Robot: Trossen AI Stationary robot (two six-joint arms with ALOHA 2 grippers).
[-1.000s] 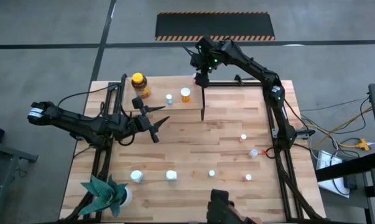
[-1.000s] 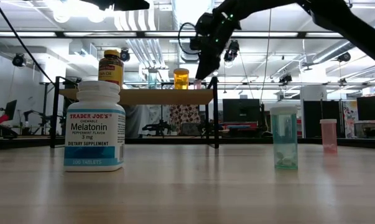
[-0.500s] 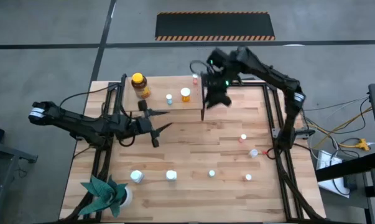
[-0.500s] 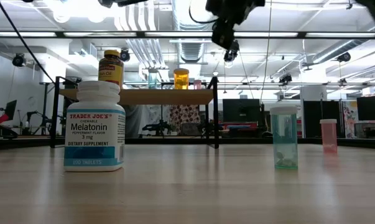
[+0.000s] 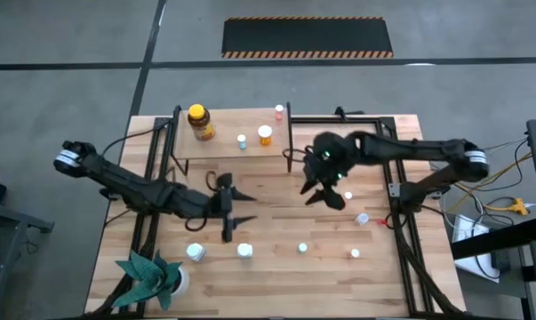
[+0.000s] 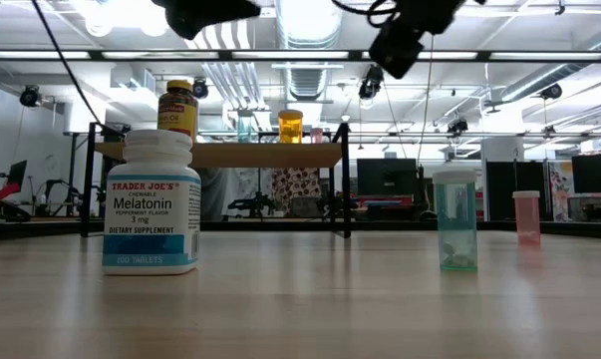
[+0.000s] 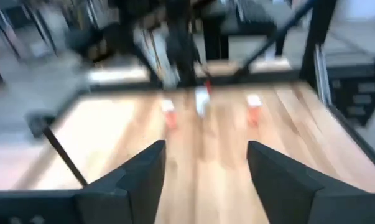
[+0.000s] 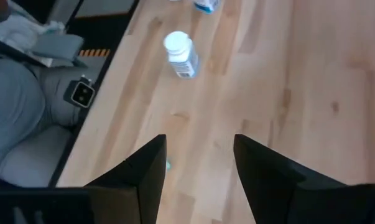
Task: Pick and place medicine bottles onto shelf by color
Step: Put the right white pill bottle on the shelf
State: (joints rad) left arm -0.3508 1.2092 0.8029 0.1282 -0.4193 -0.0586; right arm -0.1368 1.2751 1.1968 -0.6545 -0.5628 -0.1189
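Bottles already stand on the shelf (image 5: 228, 151): the amber jar with a yellow lid (image 5: 199, 123), a tiny pale-blue bottle (image 5: 242, 141), an orange bottle (image 5: 265, 135) and a small pink one (image 5: 279, 112) at the far corner. So four look done, but whether they sit in color groups is hard to tell.

More bottles wait on the desk (image 5: 276, 213). Near the front edge are the white melatonin bottle (image 5: 195, 252), a second white bottle (image 5: 244, 251), a small pale-blue bottle (image 5: 303, 248) and a little pink-topped one (image 5: 355, 254). Over by the right side sit two more small ones (image 5: 348, 196) and (image 5: 364, 218). That leaves about six to go, so the job looks a bit under half done.

The right gripper (image 5: 328, 191) hangs over the middle of the desk. Its fingers are spread wide and hold nothing. The left gripper (image 5: 231, 216) is above the desk, near the two white bottles. Its fingers are wide apart too, with nothing between them. I think each arm will go for a bottle close to it.

A white pot with a green plant (image 5: 150, 276) sits at the front left corner.
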